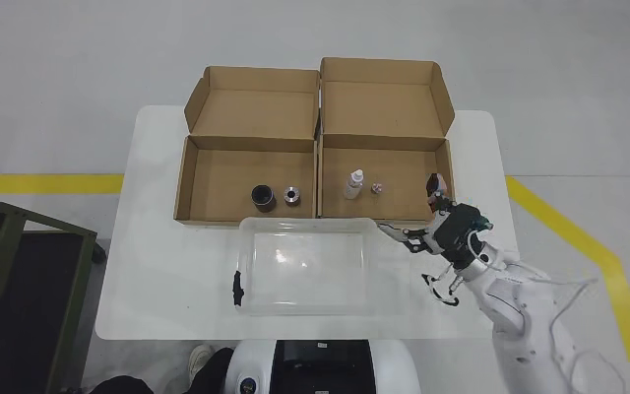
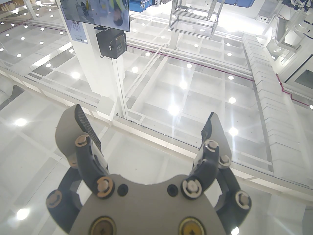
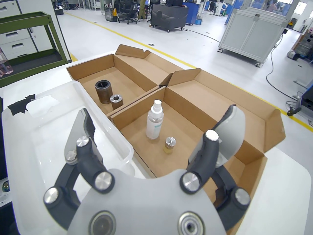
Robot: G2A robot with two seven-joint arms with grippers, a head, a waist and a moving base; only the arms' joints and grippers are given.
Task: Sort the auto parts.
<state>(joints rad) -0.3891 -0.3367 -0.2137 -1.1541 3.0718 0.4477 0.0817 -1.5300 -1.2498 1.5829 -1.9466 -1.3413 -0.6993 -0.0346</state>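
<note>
Even, bright overhead light washes the white bench [image 1: 167,276] nearly flat in the top view, with soft glare on the floor of the clear bin [image 1: 305,223] and only faint shadow inside the cardboard boxes [image 1: 221,182]. The left wrist view looks up into rows of ceiling lamps [image 2: 173,110] that glow as soft round spots. Both wrist views bow straight lines outward toward their edges.

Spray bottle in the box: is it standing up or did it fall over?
Standing up. The spray bottle rests on its base on the floor of the cardboard box, with its white nozzle pointing straight up.
</note>
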